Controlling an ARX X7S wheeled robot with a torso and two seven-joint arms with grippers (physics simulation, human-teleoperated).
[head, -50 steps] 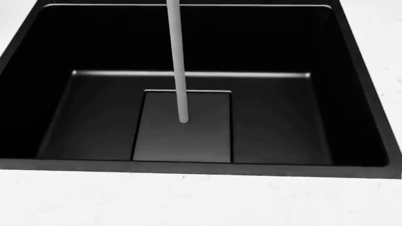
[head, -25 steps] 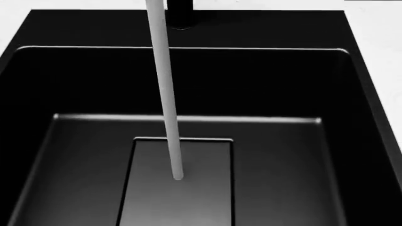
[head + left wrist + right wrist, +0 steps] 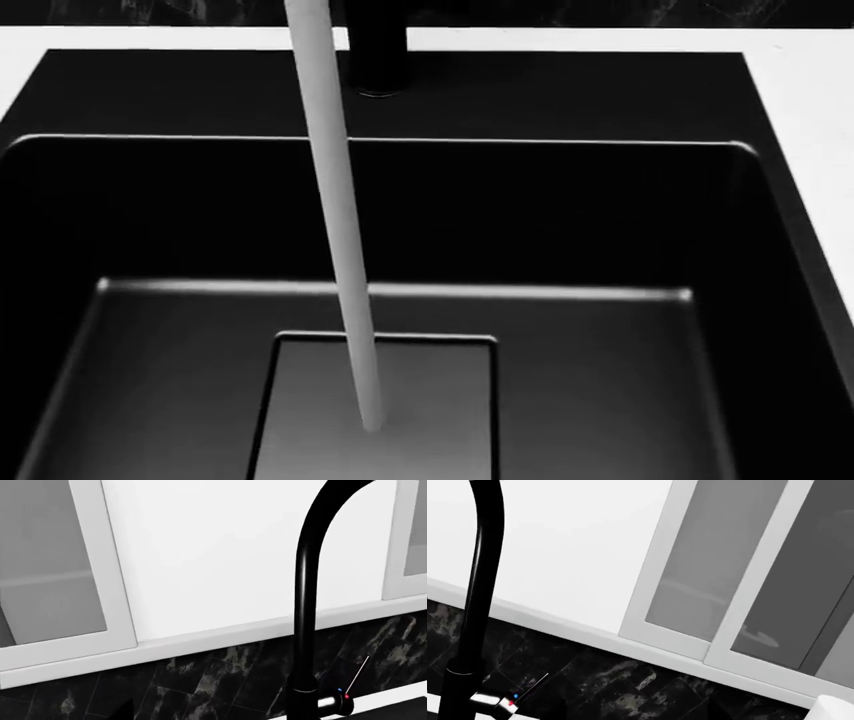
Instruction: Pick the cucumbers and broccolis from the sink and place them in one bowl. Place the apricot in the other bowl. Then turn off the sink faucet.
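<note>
The black sink (image 3: 134,142) fills the head view, and no cucumbers, broccolis or apricot show in it. No bowl is in view either. A white stream of water (image 3: 334,220) runs down to the basin floor. The black faucet's base (image 3: 378,50) stands on the sink's back deck. In the left wrist view the faucet neck (image 3: 305,605) rises and curves, with a thin lever handle (image 3: 357,675) and red and blue marks at its base. From the right wrist I see the same neck (image 3: 480,580) and lever (image 3: 530,687). The grippers' dark fingertips just show at the bottom edge of the wrist views.
White countertop (image 3: 814,120) borders the sink on both sides. A rectangular drain plate (image 3: 441,400) lies on the basin floor. Behind the faucet are dark marbled backsplash tiles (image 3: 200,680) and white-framed glass cabinet doors (image 3: 727,580).
The head view has swung up and toward the back: the sink's front edge has left the picture, and the back deck, faucet base and backsplash have come in. Water still runs.
</note>
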